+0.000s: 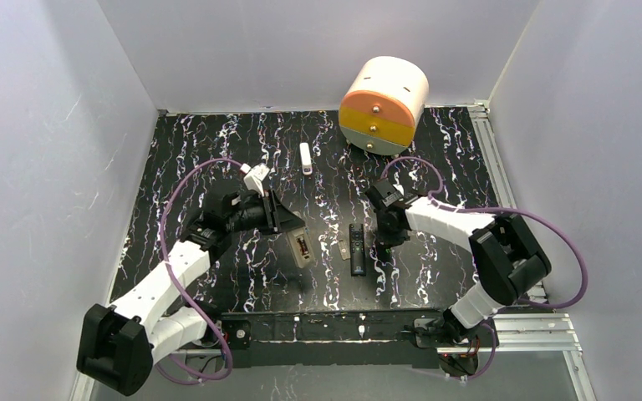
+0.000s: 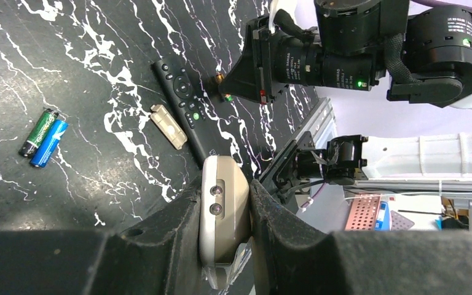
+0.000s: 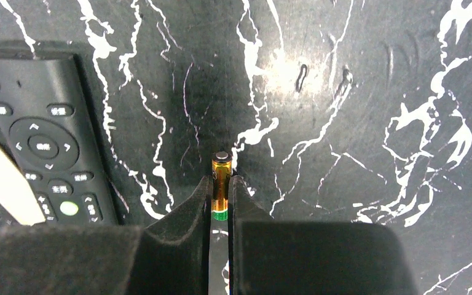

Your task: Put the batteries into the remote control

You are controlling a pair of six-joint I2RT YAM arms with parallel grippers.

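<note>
My left gripper [image 2: 224, 195] is shut on the remote control [image 2: 224, 212], which stands on edge between the fingers with its greyish-tan back showing. In the top view that remote control [image 1: 302, 248] sits left of centre at the left gripper [image 1: 288, 224]. My right gripper [image 3: 221, 182] is shut on a battery [image 3: 221, 169] with an orange-gold body and a green band; its capped end pokes past the fingertips toward the table. The right gripper [image 1: 382, 249] points down just right of the black remote. Two more batteries [image 2: 43, 138], one green-dark and one blue, lie side by side on the table.
A slim black remote [image 1: 356, 248] lies between the two grippers, with a small tan cover [image 2: 169, 126] beside it. A narrow white stick [image 1: 306, 159] lies farther back. A round white, orange and yellow drawer unit [image 1: 383, 104] stands at the back. White walls enclose the table.
</note>
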